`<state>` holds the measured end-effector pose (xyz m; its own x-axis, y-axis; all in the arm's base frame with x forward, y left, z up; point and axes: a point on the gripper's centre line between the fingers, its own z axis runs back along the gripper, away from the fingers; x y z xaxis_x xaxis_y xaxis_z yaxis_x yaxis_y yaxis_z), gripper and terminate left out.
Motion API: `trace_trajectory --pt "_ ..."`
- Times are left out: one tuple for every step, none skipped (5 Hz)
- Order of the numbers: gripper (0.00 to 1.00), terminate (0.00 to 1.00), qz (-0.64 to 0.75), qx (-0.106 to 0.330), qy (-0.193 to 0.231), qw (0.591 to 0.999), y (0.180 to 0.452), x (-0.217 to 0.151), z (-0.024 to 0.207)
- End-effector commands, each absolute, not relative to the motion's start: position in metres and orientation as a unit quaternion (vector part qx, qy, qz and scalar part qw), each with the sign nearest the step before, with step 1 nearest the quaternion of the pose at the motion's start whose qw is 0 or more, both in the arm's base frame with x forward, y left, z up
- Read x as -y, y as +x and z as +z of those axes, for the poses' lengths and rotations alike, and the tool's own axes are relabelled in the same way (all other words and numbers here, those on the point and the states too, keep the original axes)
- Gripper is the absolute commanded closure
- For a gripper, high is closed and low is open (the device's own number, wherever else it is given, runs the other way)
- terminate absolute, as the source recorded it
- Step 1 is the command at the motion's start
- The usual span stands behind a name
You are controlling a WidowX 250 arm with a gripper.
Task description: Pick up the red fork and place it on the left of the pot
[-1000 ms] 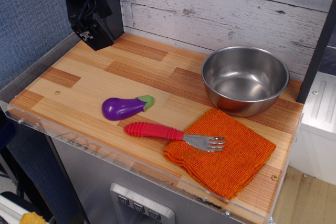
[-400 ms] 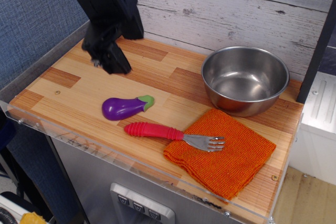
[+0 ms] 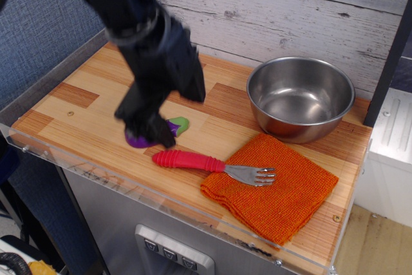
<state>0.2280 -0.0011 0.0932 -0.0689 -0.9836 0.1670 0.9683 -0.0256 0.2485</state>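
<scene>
The red fork (image 3: 193,160) lies flat near the table's front edge, its ribbed red handle to the left and its silver tines (image 3: 254,174) resting on the orange cloth (image 3: 273,187). The pot (image 3: 300,96), a shiny steel bowl, stands empty at the back right. My black gripper (image 3: 153,132) hangs over the purple toy eggplant (image 3: 136,140), just above and left of the fork's handle. It is blurred by motion and I cannot tell how its jaws stand. It holds nothing that I can see.
The eggplant's green stem (image 3: 181,123) shows beside the gripper. A clear plastic rim (image 3: 129,185) runs along the table's front edge. A white plank wall (image 3: 270,11) backs the table, and a dark post (image 3: 393,56) stands at the right.
The arm has swept from the back left corner forward and to the right, and down, now covering most of the eggplant. The fork, cloth and pot have not moved.
</scene>
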Motion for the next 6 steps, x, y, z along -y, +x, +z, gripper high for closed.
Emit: trace_trajectory --pt "0.00 0.00 -0.693 0.123 0.029 0.710 0.220 -0.014 0.069" --pt "0.00 0.00 -0.680 0.114 0.032 0.723 0.229 -0.015 0.058" --pt "0.00 0.00 -0.676 0.107 0.029 0.729 0.238 -0.015 0.043" --pt "0.00 0.00 -0.684 0.090 0.027 0.723 0.240 -0.009 0.024" --pt "0.00 0.00 -0.688 0.077 0.022 0.722 0.236 -0.004 0.006" --pt "1.00 0.00 -0.691 0.070 0.030 0.719 0.235 0.000 -0.004"
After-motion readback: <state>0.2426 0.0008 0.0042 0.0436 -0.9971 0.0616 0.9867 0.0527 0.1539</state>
